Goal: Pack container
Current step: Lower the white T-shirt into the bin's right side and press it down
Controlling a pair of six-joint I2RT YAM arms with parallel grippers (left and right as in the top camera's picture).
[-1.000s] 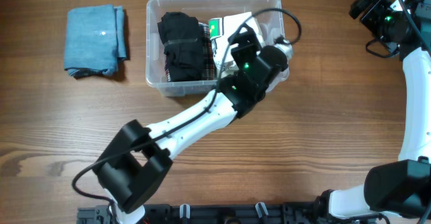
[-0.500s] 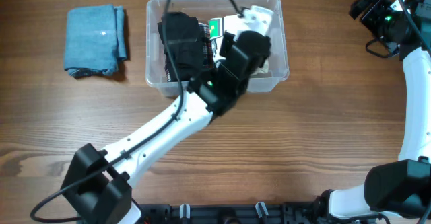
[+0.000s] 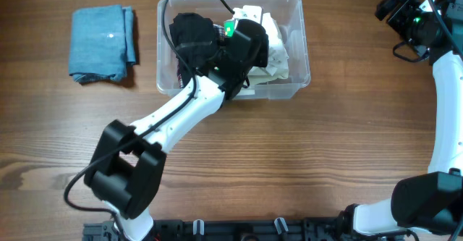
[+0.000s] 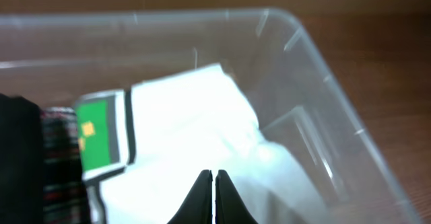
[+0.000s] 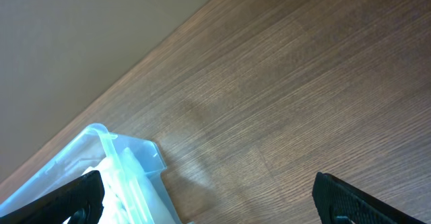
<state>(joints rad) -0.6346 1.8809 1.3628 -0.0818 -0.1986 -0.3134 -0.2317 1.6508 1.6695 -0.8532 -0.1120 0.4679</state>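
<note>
Cloth comes first at the left: a folded light-blue towel [image 3: 101,42] lies on the brown wooden table [image 3: 325,161]. It is well apart from the clear, colourless rectangular plastic tub [image 3: 307,67], which stands at the far middle of the table. Inside the tub, against the left wall, sits a folded black cloth [image 3: 189,35]. Just right of that a green tag with a white border [image 4: 101,140] shows, and the right half holds a crumpled white cloth [image 4: 195,123].

My left gripper [image 4: 213,175] is inside the tub over that white cloth, its fingers pressed together. I cannot tell whether any fold is caught between them. Far to the right, my right gripper [image 5: 207,183] hangs above the wood with its fingers spread wide, holding nothing.

I judge the tub light, thin-walled and a little springy, and smooth enough to slide on the wood if I nudge it. The rounded rim is the place to grip, best along the right wall where no cloth bulges over it. What it holds is soft and should squash down.

My own left arm [image 3: 173,118] crosses the near wall and bars a grasp there. The blue towel lies in the open with nothing around it.
</note>
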